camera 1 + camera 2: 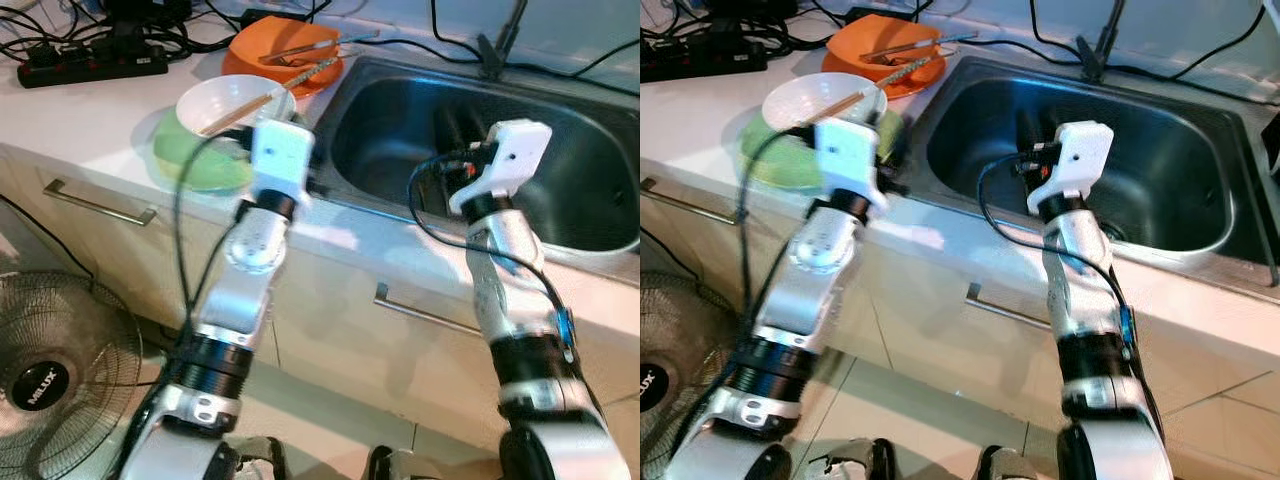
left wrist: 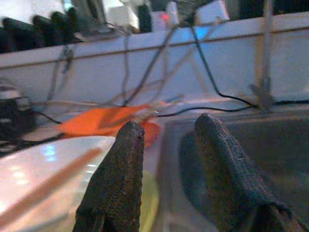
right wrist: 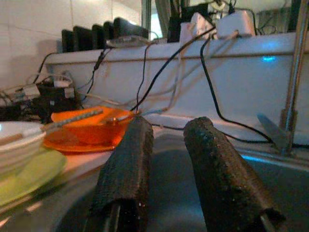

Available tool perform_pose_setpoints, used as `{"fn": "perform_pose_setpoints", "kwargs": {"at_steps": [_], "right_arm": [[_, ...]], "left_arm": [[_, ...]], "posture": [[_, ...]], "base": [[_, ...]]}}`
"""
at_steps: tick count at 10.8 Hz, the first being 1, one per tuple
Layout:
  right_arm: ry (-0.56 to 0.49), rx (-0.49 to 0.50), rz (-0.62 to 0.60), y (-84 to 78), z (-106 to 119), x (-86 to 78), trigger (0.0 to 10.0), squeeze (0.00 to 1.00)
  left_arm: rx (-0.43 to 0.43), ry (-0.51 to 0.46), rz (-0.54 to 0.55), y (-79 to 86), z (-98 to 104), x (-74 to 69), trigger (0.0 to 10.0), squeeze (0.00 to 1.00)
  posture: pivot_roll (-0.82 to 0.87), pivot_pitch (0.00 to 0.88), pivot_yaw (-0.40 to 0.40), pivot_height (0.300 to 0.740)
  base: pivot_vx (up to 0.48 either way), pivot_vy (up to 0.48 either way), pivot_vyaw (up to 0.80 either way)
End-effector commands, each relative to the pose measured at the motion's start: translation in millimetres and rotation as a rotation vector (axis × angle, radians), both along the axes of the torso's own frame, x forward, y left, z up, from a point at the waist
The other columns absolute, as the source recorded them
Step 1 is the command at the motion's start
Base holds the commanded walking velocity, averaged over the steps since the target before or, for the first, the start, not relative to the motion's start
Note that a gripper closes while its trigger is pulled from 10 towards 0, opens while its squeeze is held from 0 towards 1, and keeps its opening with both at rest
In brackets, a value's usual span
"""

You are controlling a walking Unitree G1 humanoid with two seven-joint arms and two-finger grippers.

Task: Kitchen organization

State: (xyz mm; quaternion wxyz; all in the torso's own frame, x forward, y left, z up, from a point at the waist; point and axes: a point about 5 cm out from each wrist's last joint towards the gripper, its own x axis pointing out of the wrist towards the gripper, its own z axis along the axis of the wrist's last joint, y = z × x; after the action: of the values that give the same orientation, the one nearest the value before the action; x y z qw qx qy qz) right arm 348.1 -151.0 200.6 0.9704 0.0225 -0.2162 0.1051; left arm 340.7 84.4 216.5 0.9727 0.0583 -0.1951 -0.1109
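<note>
A white bowl point(image 1: 235, 100) with chopsticks point(image 1: 232, 112) laid across it sits on a green plate point(image 1: 190, 155) on the counter. Behind them is an orange plate point(image 1: 280, 55) holding metal utensils. The steel sink point(image 1: 400, 110) lies to the right. My left gripper point(image 2: 169, 124) is open and empty at the counter edge, between the bowl and the sink. Over the sink basin my right gripper point(image 3: 170, 123) is open with a narrow gap and holds nothing. Both white wrist housings partly hide the fingers in the eye views.
A black power strip point(image 1: 90, 65) with tangled cables lies at the back left of the counter. The faucet base point(image 1: 495, 55) stands behind the sink. Drawer handles point(image 1: 100, 203) run along the cabinet front. A floor fan point(image 1: 50, 370) stands low on the left.
</note>
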Motion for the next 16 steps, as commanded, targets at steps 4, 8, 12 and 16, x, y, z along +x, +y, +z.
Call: {"fn": "perform_pose_setpoints", "kwargs": {"at_steps": [4,8,12,16], "right_arm": [[0.086,0.041,-0.029,3.6,-20,-5.8,10.0,0.00],[0.131,0.086,0.010,28.0,-31,-7.4,10.0,0.00],[0.140,0.092,0.018,31.6,-34,-8.4,10.0,0.00],[0.139,0.102,0.040,38.5,-34,-9.2,10.0,0.00]], "left_arm": [[0.012,-0.020,0.056,12.8,1,4.5,10.0,0.00],[-0.034,-0.010,0.099,23.1,8,16.5,10.0,0.00],[-0.054,0.052,0.148,35.8,-5,17.2,10.0,0.00],[-0.089,0.111,0.150,40.8,-9,19.3,10.0,0.00]], "posture": [[0.04,0.076,-0.009,0.740],[0.04,0.089,-0.007,0.740],[0.05,0.079,-0.004,0.740],[0.06,0.055,0.006,0.740]], "base": [[0.000,0.000,0.00],[0.000,0.000,0.00],[0.000,0.000,0.00],[0.000,0.000,0.00]]}}
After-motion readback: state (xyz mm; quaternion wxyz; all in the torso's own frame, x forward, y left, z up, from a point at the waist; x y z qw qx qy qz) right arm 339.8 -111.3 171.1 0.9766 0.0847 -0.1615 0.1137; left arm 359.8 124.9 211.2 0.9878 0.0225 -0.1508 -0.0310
